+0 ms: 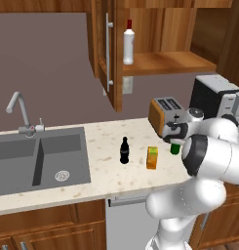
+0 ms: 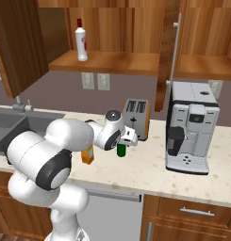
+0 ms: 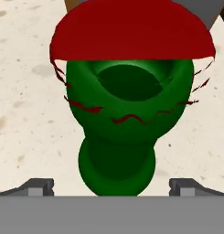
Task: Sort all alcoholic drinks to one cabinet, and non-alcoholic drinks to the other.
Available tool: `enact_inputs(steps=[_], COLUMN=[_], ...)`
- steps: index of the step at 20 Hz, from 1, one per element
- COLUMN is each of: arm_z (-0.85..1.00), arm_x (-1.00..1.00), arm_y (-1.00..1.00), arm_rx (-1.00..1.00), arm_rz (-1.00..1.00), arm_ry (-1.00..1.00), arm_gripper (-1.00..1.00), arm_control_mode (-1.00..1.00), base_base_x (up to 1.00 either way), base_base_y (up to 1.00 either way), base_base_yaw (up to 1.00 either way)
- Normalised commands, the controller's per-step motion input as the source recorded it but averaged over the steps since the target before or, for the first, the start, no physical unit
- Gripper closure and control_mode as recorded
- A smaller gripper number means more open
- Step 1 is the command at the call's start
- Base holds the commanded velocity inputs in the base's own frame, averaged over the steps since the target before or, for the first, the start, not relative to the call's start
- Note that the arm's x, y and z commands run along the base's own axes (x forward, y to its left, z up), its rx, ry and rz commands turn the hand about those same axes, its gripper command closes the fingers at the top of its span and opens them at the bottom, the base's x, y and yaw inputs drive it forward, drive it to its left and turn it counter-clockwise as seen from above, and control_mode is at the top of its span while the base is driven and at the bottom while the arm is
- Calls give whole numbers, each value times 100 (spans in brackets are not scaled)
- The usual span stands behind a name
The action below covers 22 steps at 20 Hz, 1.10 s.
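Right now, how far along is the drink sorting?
Done: the white bottle stands on the open cabinet shelf. In hand: the open gripper hangs over the green bottle, which stands on the counter by the toaster, fingers on either side, not yet closed. Left: the cola bottle and juice carton remain on the counter.

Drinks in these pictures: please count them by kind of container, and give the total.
Bottles: 3, namely white bottle in the cabinet, black cola bottle, green glass bottle on the counter.
Cartons: 1, namely juice carton.
Total: 4
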Motion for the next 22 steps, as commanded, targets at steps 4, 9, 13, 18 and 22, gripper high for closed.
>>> enact_inputs(steps=[4,9,13,18,22], arm_z=[-8,-4,0,-3,-2], arm_x=[6,14,12,4,0], arm_y=[0,0,-1,0,0], arm_rx=[0,0,0,0,0], arm_rz=[0,0,0,0,0], arm_ry=[0,-1,-2,-2,0], arm_gripper=[-100,-100,-100,100,100], arm_control_mode=[-100,-100,-100,-100,-100], base_base_x=[0,0,0,0,0], base_base_y=[0,0,0,0,0], base_base_yaw=[0,0,0,0,0])
